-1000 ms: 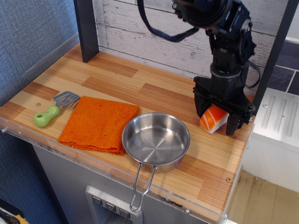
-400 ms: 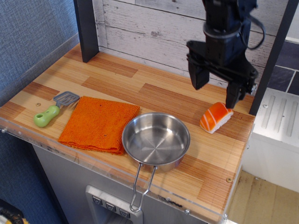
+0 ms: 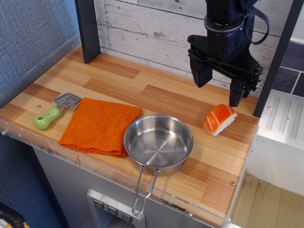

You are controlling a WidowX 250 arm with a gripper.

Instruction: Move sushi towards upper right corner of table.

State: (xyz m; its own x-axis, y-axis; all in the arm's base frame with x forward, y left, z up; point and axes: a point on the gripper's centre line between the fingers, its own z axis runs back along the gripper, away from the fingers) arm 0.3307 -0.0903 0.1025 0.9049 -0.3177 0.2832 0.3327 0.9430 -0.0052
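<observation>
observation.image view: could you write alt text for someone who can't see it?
A black robot gripper hangs open above a toy salmon sushi lying near the right end of a wooden table. A steel pan, orange cloth and green-handled spatula lie further left.

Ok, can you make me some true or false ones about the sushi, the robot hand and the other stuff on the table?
1. The sushi sits on the table near its right edge. True.
2. The hand is squeezing the sushi. False: it is open and up above the sushi, holding nothing.
3. The sushi is inside the pan. False: the pan is empty and the sushi lies to its right.
4. The orange cloth lies left of the pan. True.
5. The green-handled spatula lies on top of the pan. False: it lies left of the cloth.
</observation>
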